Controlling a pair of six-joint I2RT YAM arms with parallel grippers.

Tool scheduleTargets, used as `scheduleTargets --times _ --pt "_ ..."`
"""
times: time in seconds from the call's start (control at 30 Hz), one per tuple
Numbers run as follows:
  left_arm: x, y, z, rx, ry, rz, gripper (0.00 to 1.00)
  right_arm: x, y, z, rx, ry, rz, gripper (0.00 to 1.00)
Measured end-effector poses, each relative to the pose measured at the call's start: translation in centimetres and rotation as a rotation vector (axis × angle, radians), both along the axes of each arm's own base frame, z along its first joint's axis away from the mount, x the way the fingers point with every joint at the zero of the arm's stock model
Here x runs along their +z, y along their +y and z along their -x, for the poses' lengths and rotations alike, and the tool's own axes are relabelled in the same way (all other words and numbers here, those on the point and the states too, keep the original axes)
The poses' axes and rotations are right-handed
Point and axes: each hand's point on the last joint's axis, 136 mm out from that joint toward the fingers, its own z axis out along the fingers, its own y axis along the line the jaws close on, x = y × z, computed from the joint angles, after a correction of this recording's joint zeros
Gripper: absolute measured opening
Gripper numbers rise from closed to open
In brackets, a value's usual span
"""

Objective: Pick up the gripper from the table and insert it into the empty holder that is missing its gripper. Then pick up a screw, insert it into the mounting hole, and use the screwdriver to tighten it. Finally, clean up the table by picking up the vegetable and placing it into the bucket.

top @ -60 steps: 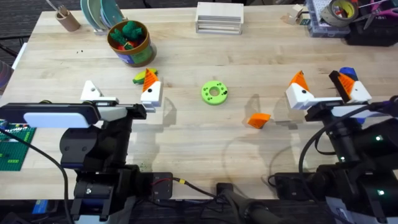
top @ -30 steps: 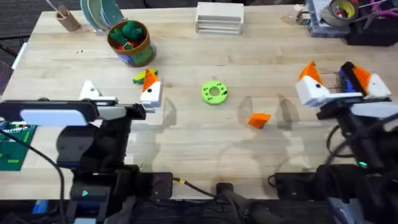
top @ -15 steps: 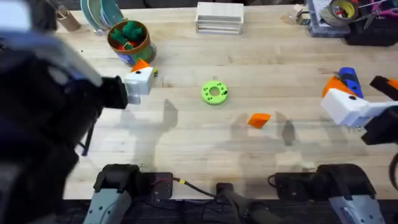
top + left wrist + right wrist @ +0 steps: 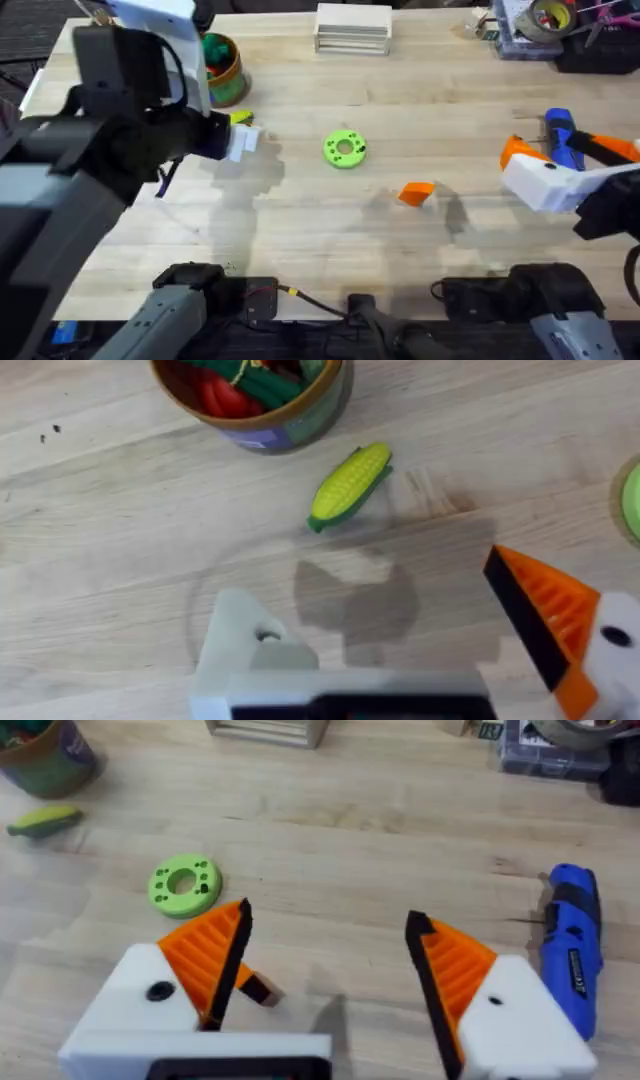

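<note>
The small orange ribbed gripper (image 4: 416, 192) lies on the table right of centre, and it peeks out behind a finger in the right wrist view (image 4: 262, 988). My left gripper (image 4: 232, 142) (image 4: 400, 630) hovers open just in front of the vegetable (image 4: 240, 118) (image 4: 350, 482), a yellow corn cob with a green end. One of its jaws is the bare white holder (image 4: 240, 650); the other carries an orange pad. Behind the corn stands the bucket (image 4: 225, 70) (image 4: 270, 405), holding green and red toys. My right gripper (image 4: 568, 150) (image 4: 330, 915) is open to the left of the blue screwdriver (image 4: 560, 135) (image 4: 570, 945).
A bright green disc (image 4: 345, 149) (image 4: 184, 884) sits mid-table. At the back are a white stacked block (image 4: 352, 27) and a box of clutter (image 4: 540, 25) at the right corner. My raised left arm hides much of the table's left side.
My left arm has risen close under the camera and swung back toward the bucket and corn. My right gripper has moved right, toward the screwdriver. The orange gripper and green disc have not moved.
</note>
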Motion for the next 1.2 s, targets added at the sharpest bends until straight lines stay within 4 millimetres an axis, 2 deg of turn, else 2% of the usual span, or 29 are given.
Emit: scheduleTargets --times 0.1,0.3,0.43,0.47,0.53,0.63,0.67,0.7,0.73,0.8,0.9,0.93,1.07,1.17,1.2 --pt "-1.3 0.0 -0.5 -0.002 0.039 -0.002 0.993 -0.4 0.1 0.2 0.005 0.017 -0.003 0.991" --pt "-3.7 0.0 -2.9 -0.003 0.074 -0.003 0.993 -0.6 0.2 0.3 0.005 0.029 -0.011 0.991" --pt "-6.1 0.0 -3.2 -0.005 0.142 -0.004 0.972 -0.6 0.2 0.4 0.004 0.028 -0.011 0.991" --pt "-6.6 0.0 -3.1 -0.004 0.159 -0.004 0.848 -0.6 0.2 0.3 0.004 0.029 -0.012 0.991" --pt "-7.4 0.0 -3.1 -0.005 0.184 -0.005 0.513 -0.6 0.2 0.4 0.004 0.029 -0.012 0.991" --pt "-7.6 0.0 -3.2 -0.005 0.188 -0.005 0.074 -0.6 0.2 0.4 0.003 0.03 -0.014 0.992" --pt "-7.5 0.0 -3.2 -0.008 0.182 -0.007 0.019 -0.6 0.2 0.4 0.003 0.03 -0.014 0.992" --pt "-7.3 0.0 -3.2 -0.008 0.177 -0.007 0.007 -0.6 0.2 0.4 0.003 0.03 -0.014 0.991" --pt "-7.1 -0.1 -3.3 -0.013 0.168 -0.008 0.047 -0.6 0.2 0.4 0.003 0.031 -0.014 0.991" --pt "-6.0 -0.3 -3.2 -0.02 0.138 0.006 0.385 -0.8 0.2 0.5 0.003 0.039 -0.014 0.991" --pt "-3.7 -1.2 -2.6 -0.046 0.079 0.055 0.841 -1.0 0.2 0.6 0.003 0.052 -0.014 0.992" --pt "-2.7 -1.6 -2.3 -0.055 0.053 0.077 0.952 -1.1 0.2 0.7 0.003 0.057 -0.014 0.991" --pt "1.3 -3.0 -0.7 -0.108 -0.059 0.137 0.992 -1.3 0.2 0.8 0.003 0.062 -0.014 0.991" --pt "4.0 -3.8 0.7 -0.146 -0.147 0.167 0.993 -1.3 0.2 0.8 0.003 0.062 -0.014 0.994" --pt "4.9 -4.0 1.1 -0.153 -0.178 0.18 0.955 -1.3 0.2 0.8 0.003 0.063 -0.014 0.993"
